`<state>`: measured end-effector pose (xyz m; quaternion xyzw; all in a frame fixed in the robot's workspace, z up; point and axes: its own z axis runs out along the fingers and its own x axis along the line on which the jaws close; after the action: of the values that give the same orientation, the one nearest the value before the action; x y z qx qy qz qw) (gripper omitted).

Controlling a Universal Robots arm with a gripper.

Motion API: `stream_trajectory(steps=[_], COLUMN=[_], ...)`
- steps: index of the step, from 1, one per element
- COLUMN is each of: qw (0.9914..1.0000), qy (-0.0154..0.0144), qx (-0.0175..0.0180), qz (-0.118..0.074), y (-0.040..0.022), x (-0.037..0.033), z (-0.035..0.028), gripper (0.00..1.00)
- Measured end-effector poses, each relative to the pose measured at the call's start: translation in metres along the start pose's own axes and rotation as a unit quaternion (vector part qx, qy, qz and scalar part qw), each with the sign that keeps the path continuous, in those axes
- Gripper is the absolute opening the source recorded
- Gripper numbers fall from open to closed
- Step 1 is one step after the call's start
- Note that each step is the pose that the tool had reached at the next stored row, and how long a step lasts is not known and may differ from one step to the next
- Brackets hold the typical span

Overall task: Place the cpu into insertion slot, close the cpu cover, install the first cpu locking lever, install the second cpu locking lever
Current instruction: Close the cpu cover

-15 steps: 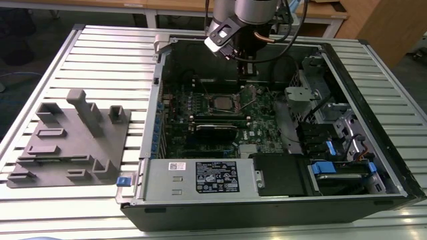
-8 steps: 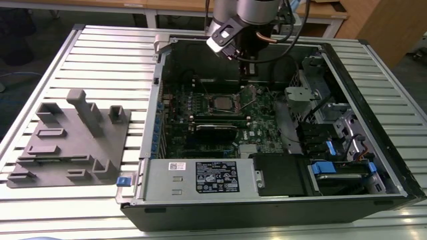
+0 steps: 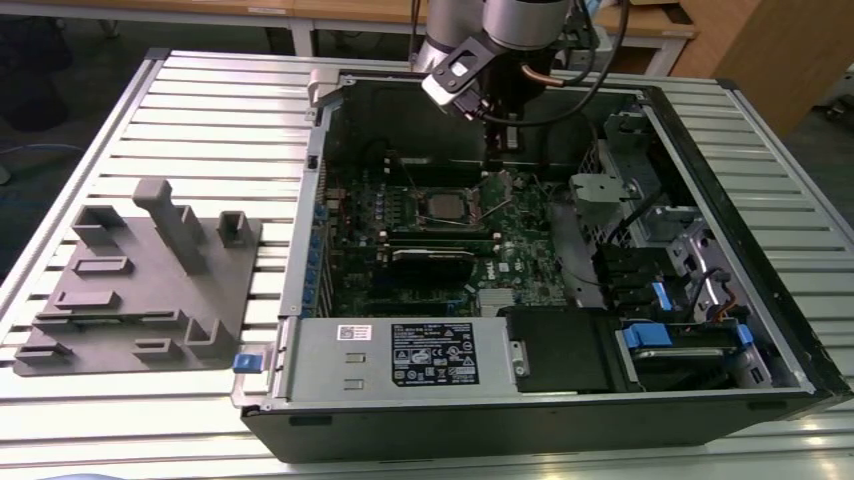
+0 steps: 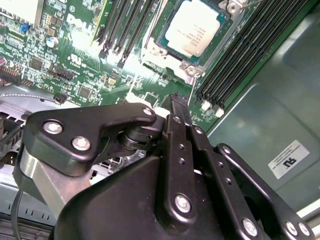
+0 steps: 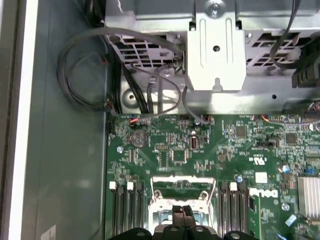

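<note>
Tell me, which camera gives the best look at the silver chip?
The second wrist view: the cpu sits close, its pale metal top unobstructed. The exterior view shows it small and distant; the first wrist view catches slivers of it beside the jaws.

a ribbed silver bench (image 3: 200, 110) shines under bright light; behind it stand pale wooden tables (image 3: 240, 8) and a wooden cabinet (image 3: 767, 50) on dark floor (image 3: 127, 35).
</note>
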<state>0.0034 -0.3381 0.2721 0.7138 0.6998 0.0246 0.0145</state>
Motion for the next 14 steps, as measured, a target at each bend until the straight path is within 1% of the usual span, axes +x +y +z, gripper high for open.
stream_trajectory(steps=[4,14], qw=[1.00000,1.00000], qy=[0.0000,0.0000], qx=[0.0000,0.0000], qz=[0.000,0.000], y=[0.0037,0.0048], x=[0.0001,0.0001], z=[0.0002,0.0003], gripper=[0.11,0.11])
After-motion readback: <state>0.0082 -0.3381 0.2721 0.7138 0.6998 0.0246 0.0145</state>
